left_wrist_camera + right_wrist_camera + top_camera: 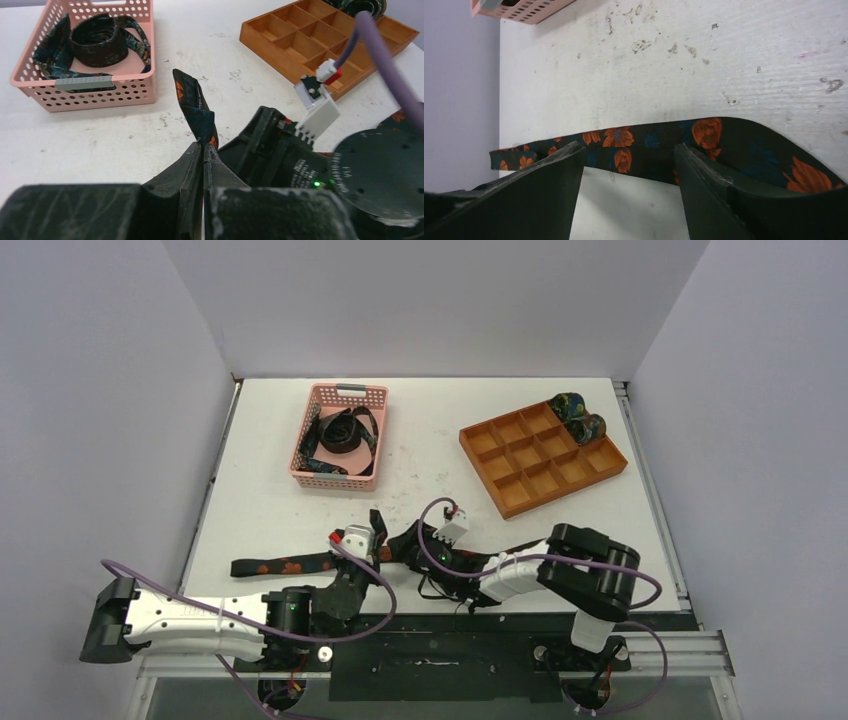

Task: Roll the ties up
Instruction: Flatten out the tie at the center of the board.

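Tie (285, 565) with orange flowers lay as a flat strip along the near edge of the desk (260, 510). The left tool (204, 148) was closed tight on its upturned end; the right tool (626, 150), jaws parted, straddled the strip without gripping it.

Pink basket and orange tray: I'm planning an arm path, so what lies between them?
Only bare, scuffed white table separates the pink basket and the orange tray; the top view shows it.
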Motion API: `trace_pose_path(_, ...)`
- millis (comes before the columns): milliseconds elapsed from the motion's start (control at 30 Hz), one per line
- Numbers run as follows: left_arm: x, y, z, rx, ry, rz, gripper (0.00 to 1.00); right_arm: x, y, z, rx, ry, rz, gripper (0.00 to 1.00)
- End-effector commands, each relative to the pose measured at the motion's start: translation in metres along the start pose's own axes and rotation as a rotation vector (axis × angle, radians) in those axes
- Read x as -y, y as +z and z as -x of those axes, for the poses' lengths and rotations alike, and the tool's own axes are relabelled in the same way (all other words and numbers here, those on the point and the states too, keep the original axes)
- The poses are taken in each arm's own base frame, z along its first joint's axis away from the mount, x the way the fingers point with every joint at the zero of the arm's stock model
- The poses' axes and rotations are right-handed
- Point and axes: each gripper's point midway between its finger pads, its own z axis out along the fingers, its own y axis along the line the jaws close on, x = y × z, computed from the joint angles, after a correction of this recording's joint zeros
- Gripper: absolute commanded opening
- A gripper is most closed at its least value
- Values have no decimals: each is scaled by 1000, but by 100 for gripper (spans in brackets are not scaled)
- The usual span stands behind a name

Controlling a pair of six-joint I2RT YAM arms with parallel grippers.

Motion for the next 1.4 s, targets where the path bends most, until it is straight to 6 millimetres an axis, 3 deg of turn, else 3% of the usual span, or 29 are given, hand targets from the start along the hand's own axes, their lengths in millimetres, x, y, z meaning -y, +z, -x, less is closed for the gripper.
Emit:
trace_pose_path(0,-13,-4,6,9,-8,41,0,50,-29,6,-37,-156,-145,77)
trace_pose_path(133,-12,-4,4,11,0,39,0,50,-58,54,48,-232,-197,87)
trace_pose_path(267,-8,-3,0,3,9,28,0,81,-97,96,107,-259,-334,89)
trace_pose_path(333,-7,-3,-3,-2,17,29,0,87,-113,111,120,-248,-345,92)
trace_pose_path(467,-2,-1,-10,-7,24,23,0,123,-144,138,152,-174,-514,96)
trace_pose_path(600,8,2,-19,-12,27,0,0,146,-169,158,229,-53,-587,100)
trace_pose_path(833,36,21,-32,-42,45,-55,0,189,-174,179,201,72,-740,93)
trace_pose_path(1067,42,31,-50,-74,36,-73,0,228,-157,164,108,169,-814,98)
trace_pose_path(1133,38,33,-61,-92,34,-68,0,236,-155,161,93,170,-833,91)
trace_pose_path(1233,35,33,-71,-109,21,-68,0,242,-148,155,55,163,-844,70)
trace_pose_path(1300,32,31,-73,-114,13,-66,0,240,-146,158,57,152,-840,42)
trace_pose_path(1367,29,29,-74,-115,2,-66,0,224,-145,178,119,116,-787,11)
